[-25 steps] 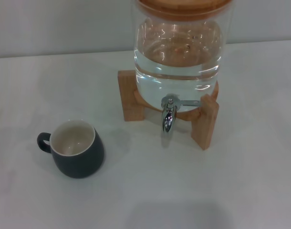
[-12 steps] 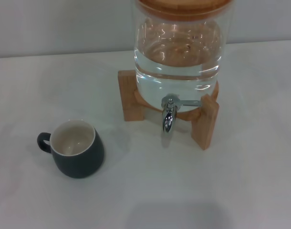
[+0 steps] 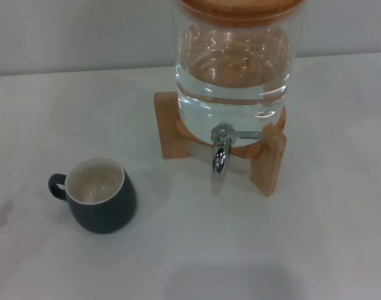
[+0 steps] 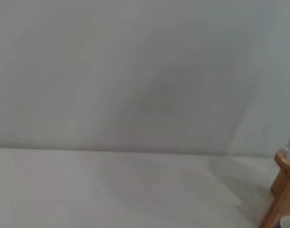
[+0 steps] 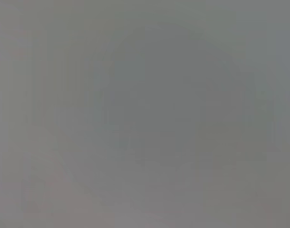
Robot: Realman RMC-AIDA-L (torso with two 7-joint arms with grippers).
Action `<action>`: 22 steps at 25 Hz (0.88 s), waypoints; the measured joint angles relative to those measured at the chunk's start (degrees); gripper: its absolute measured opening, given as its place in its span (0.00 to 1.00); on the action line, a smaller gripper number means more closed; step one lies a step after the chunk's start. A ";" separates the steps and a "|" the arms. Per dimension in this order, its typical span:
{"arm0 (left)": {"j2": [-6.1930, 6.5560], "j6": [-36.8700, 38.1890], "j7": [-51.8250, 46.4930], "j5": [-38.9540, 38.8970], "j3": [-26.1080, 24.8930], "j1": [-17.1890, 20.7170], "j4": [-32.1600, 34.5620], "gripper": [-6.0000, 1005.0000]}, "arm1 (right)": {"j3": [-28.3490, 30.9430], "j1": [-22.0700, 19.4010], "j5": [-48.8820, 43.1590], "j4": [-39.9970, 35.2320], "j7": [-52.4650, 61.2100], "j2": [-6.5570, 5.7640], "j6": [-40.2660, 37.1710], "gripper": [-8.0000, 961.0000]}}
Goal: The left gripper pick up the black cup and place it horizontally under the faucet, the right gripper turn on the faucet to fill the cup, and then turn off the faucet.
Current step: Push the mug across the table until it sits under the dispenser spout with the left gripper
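Observation:
The black cup [image 3: 102, 198] stands upright on the white table at the front left, cream inside showing, its loop handle pointing left. The chrome faucet [image 3: 220, 154] hangs from the front of the clear glass dispenser [image 3: 233, 69], its thin lever pointing right, nothing beneath the spout. The cup is well to the left of the faucet. Neither gripper appears in any view. The left wrist view holds only a plain wall, the tabletop, one leg of the wooden stand [image 4: 282, 197] and slivers of the dispenser and cup. A uniform grey fills the right wrist view.
The dispenser, filled with water and topped by a wooden lid [image 3: 240, 9], rests on a wooden stand [image 3: 267, 160] at the back centre-right. White table [image 3: 178, 250] spreads around the cup and in front of the stand. A faint shadow lies at the table's left edge.
Cup and dispenser have not moved. A faint shadow has appeared on the table at the far left edge of the head view.

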 joint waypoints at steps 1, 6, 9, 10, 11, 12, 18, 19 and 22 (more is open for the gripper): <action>-0.98 0.60 1.08 0.79 -0.02 -0.05 0.44 0.85 | -0.07 0.14 -0.01 -0.13 0.00 0.00 -0.01 0.83; -4.91 3.26 7.44 1.80 -0.12 0.03 1.68 0.85 | -0.09 0.56 -0.02 -0.22 0.03 0.04 0.01 0.83; -6.00 4.09 10.64 2.09 -0.13 0.17 1.87 0.85 | -0.08 0.91 -0.01 -0.22 0.03 0.06 0.06 0.83; -6.15 4.19 11.54 2.12 -0.06 0.13 1.43 0.85 | -0.08 0.99 -0.01 -0.22 0.03 0.07 0.07 0.83; -6.20 4.27 12.55 2.14 0.06 -0.07 0.81 0.85 | -0.08 1.05 -0.01 -0.23 0.03 0.09 0.08 0.83; -6.21 4.50 13.19 2.32 0.23 -0.39 0.15 0.85 | -0.08 1.16 0.00 -0.22 0.03 0.11 0.08 0.83; -6.37 6.26 16.37 3.18 0.40 -2.69 -3.42 0.85 | -0.08 1.75 -0.28 -0.21 0.03 0.24 -0.22 0.83; -6.33 6.69 16.48 3.68 0.40 -3.58 -4.43 0.85 | -0.08 1.79 -0.33 -0.20 0.03 0.25 -0.30 0.83; -6.31 8.23 16.65 5.15 0.42 -5.19 -5.74 0.85 | -0.08 2.11 -0.38 -0.20 0.03 0.30 -0.45 0.83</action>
